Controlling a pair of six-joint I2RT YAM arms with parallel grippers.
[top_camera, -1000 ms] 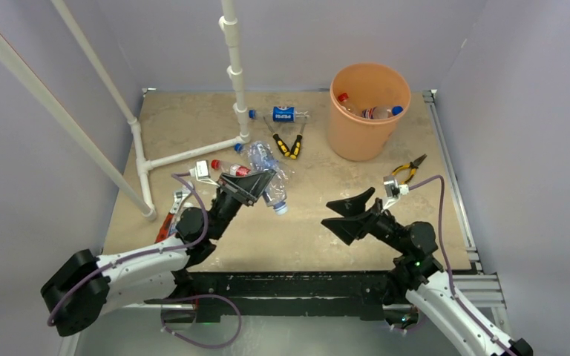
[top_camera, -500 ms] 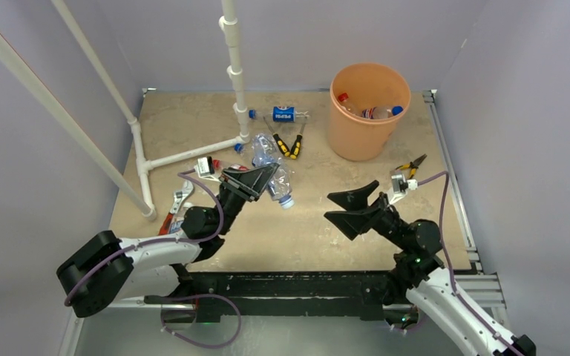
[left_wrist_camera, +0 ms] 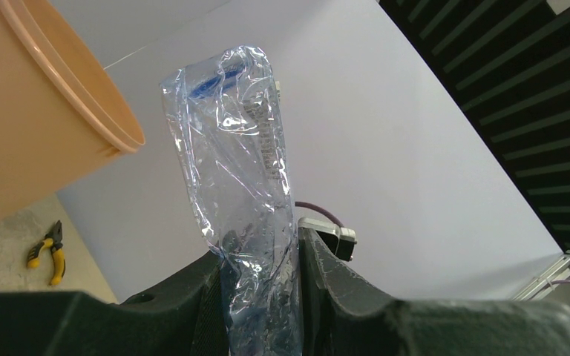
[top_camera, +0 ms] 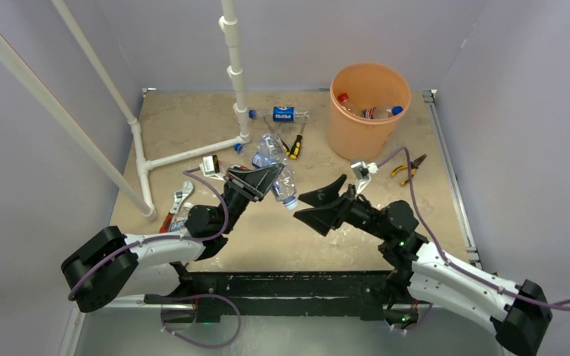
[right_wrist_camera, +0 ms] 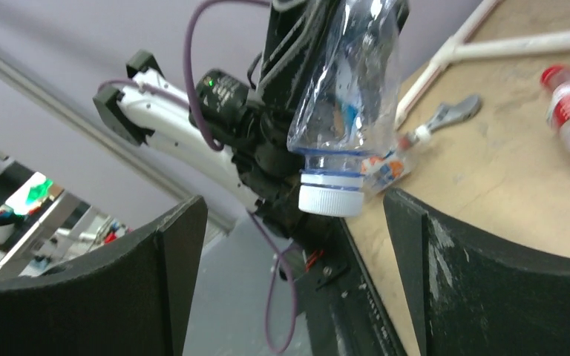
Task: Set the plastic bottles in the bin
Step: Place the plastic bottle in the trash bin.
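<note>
One crushed bottle (top_camera: 283, 184) held clear of the counter (top_camera: 193, 119)
Judged light, soft and slippery, it is clenched by the left hand (top_camera: 261, 182), well short of the bin (top_camera: 356, 141); the right hand (top_camera: 298, 207) is spread open just beside the stiffer capped neck, the better hold.

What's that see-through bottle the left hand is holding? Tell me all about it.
The clear, crumpled plastic bottle looks empty and has a white cap over a blue neck ring. The left hand is shut on its body, holding it off the table, cap end tilted down. The open right hand straddles the cap without touching it.
</note>
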